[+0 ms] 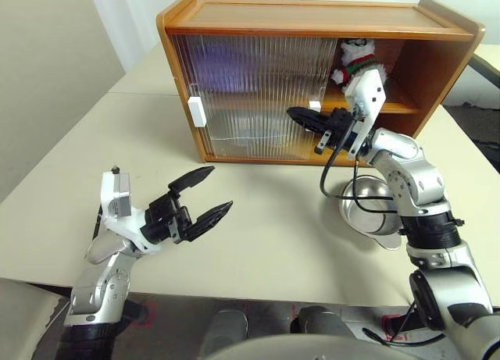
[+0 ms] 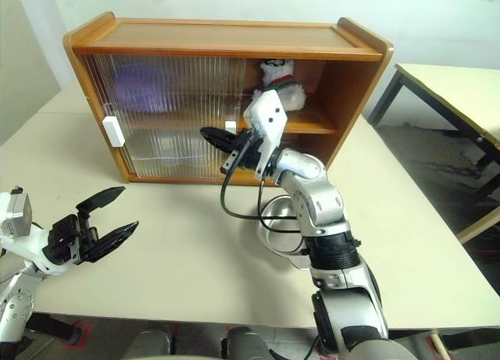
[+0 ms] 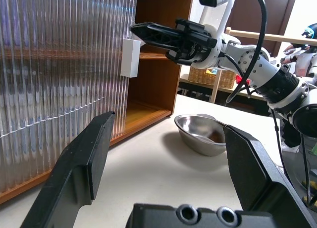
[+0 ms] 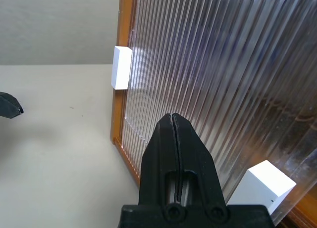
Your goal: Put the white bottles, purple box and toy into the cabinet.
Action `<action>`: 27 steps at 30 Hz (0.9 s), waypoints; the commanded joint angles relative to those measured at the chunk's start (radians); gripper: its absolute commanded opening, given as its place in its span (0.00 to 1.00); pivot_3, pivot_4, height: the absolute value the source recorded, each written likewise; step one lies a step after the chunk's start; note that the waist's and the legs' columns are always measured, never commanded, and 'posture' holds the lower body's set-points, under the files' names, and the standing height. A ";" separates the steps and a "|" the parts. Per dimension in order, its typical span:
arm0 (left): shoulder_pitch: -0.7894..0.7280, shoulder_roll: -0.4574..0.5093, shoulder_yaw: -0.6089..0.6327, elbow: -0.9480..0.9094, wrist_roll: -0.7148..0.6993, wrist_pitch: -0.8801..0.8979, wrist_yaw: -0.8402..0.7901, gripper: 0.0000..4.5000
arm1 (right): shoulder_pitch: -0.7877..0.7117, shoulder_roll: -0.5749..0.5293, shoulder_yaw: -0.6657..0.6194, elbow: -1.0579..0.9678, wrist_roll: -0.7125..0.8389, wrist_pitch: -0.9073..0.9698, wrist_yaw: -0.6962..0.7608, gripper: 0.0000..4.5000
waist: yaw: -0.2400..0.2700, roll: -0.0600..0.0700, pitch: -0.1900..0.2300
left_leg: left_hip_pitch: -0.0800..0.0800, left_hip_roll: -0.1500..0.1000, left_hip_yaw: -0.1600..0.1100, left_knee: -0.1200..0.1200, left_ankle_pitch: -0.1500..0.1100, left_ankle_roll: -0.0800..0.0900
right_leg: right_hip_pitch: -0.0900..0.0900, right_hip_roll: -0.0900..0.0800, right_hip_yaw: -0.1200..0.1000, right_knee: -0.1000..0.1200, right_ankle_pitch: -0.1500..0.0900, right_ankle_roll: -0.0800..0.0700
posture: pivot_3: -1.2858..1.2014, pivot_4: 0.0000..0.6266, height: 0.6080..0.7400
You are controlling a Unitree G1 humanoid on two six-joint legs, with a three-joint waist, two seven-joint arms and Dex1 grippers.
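The cabinet (image 1: 312, 20) stands at the back of the table with both ribbed doors over its left part and its right part open. The toy (image 1: 355, 59) sits on the upper shelf in that open part. A purple blur, the purple box (image 1: 223, 63), shows through the door on the upper shelf. The white bottles are hidden. My right gripper (image 1: 293, 112) is shut and empty, lying along the door just beside the white handle (image 1: 314, 106); whether it touches is unclear. My left gripper (image 1: 220, 188) hangs open and empty over the table, left of centre.
A steel bowl (image 1: 367, 204) sits on the table in front of the cabinet's open right part, under my right forearm. A second white handle (image 1: 197, 111) is on the door at the cabinet's left edge. A black cable (image 1: 332, 172) loops down from my right wrist.
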 commanded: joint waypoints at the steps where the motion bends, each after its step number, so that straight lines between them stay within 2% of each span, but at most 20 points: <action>1: 0.005 0.002 0.001 0.007 0.011 -0.004 -0.005 1.00 | -0.018 0.009 0.021 0.034 -0.027 0.001 -0.015 0.01 | 0.000 0.000 0.000 | 0.000 0.000 0.000 0.000 0.000 0.000 | 0.000 0.000 0.000 0.000 0.000 0.000 | 0.53 0.00 1.00; 27: -0.013 -0.010 -0.012 0.018 0.016 -0.001 -0.014 1.00 | 0.005 -0.090 -0.086 0.134 -0.035 0.027 -0.066 0.01 | 0.001 0.000 0.000 | 0.000 0.000 0.000 0.001 0.000 0.000 | 0.000 -0.001 0.000 0.000 0.001 0.000 | 0.52 0.00 1.00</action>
